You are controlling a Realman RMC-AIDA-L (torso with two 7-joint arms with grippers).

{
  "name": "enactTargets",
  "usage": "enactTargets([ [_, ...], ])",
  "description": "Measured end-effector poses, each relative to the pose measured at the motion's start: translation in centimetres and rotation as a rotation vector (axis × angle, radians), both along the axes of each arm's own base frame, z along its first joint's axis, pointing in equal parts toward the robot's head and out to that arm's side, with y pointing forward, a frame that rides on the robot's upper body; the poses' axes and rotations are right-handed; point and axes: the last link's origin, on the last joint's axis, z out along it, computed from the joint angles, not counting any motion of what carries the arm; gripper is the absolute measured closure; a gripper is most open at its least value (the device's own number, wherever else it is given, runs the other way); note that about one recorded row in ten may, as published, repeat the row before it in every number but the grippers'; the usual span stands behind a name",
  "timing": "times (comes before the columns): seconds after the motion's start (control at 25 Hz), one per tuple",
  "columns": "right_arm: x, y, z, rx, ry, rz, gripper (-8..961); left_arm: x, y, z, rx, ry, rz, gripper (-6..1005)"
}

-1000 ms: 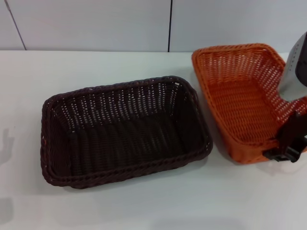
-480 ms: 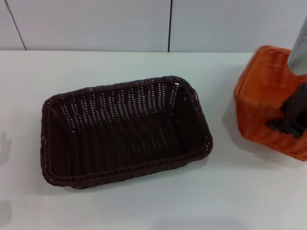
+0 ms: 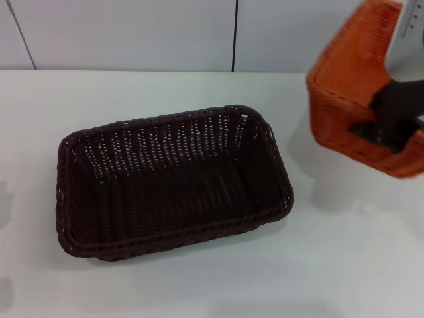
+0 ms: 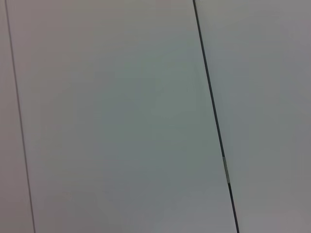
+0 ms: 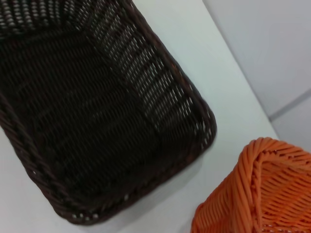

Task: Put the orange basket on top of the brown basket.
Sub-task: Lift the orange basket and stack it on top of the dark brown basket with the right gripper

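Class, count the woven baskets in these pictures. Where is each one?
2. The brown basket sits on the white table; the orange basket hangs tilted in the right hand, off the table.

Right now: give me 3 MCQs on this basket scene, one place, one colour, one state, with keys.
1. Where is the orange basket?
A. inside the brown basket
B. lifted, on the robot's right of the brown basket
C. on the robot's left

2. The basket lying on the table is:
A. dark brown
B. orange
C. white

3. The brown basket is:
A. upside down
B. full
C. upright, empty

Key:
1 B: it hangs tilted in the right pincer, above the table.
2 A: dark weave.
3 C: its open top shows a bare bottom.
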Motion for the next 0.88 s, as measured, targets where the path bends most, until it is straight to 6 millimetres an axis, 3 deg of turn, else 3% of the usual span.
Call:
enactTargets([
  [0.12,-1.3,-0.3,-0.9,-0.039,-0.048,0.130,791,-0.1,0.0,0.1,0.005,-0.022,-0.002,197],
  [0.16,-2.0,-1.0,-1.5,-0.074,-0.096,0.265,791,-0.2,-0.1,0.1,0.006,-0.029,-0.001,197],
  [0.2,-2.0,-1.0,-1.5,-0.074,-0.096,0.265,791,-0.2,-0.1,0.1,0.006,-0.029,-0.001,197],
  [0.36,-3.0,-3.0,-3.1,-0.165,-0.227,0.593,791,-0.4,-0.5,0.1,0.014,-0.054,0.002,197],
  [0.6,-2.2,-3.9,-4.4,-0.278,-0.385,0.854,790,-0.4,-0.8,0.0,0.021,-0.067,0.002,197],
  [0.88,-1.8,-3.5,-4.5,-0.226,-0.455,1.050,790,-0.1,-0.7,-0.1,0.038,-0.102,-0.002,197],
])
